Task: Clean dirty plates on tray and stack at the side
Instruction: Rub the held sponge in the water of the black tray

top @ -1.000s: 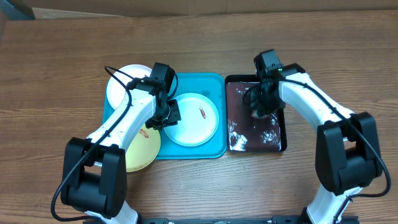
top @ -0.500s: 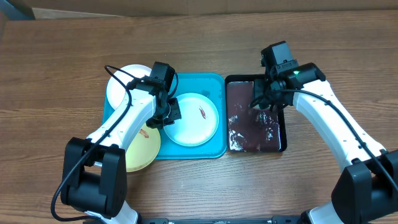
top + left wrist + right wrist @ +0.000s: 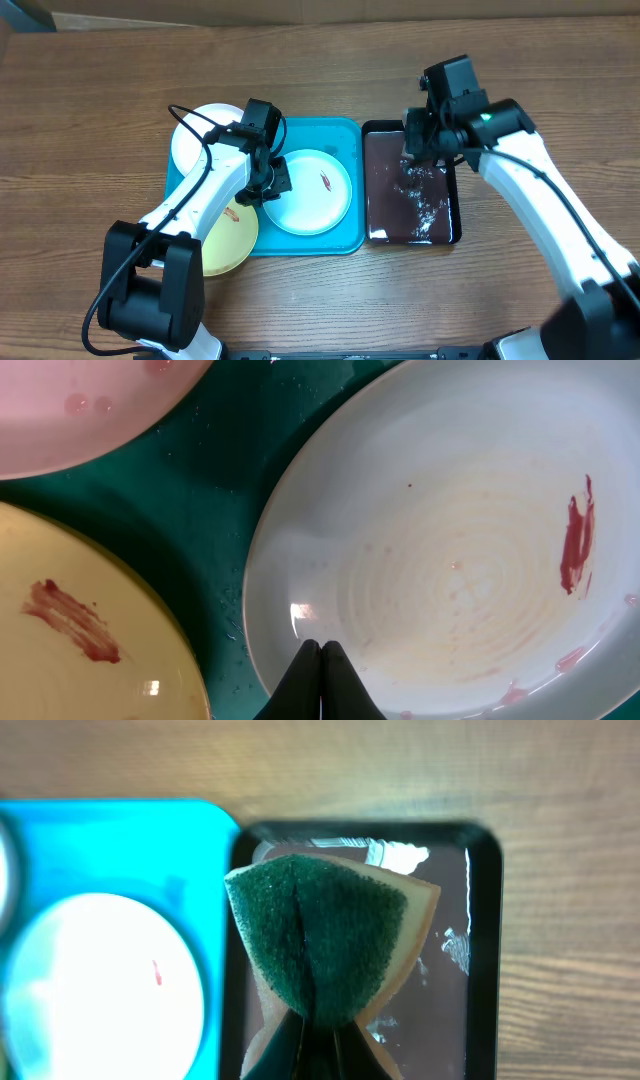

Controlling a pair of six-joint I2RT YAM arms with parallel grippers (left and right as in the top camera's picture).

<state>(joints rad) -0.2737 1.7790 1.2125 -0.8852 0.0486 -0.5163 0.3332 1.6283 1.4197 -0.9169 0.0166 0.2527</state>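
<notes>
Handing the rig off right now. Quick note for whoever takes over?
Left gripper: shut, tips down on the mint plate just inside its rim.
Right gripper: shut on the sponge, over the black tray.
All three plates sit on the blue tray: mint in the middle, white plate back left, yellow plate front left.
Done: sponge is in hand.
Not done: red smears show on mint and yellow; nothing is stacked at the side.
Left: wipe the plates, stack them beside the tray.
</notes>
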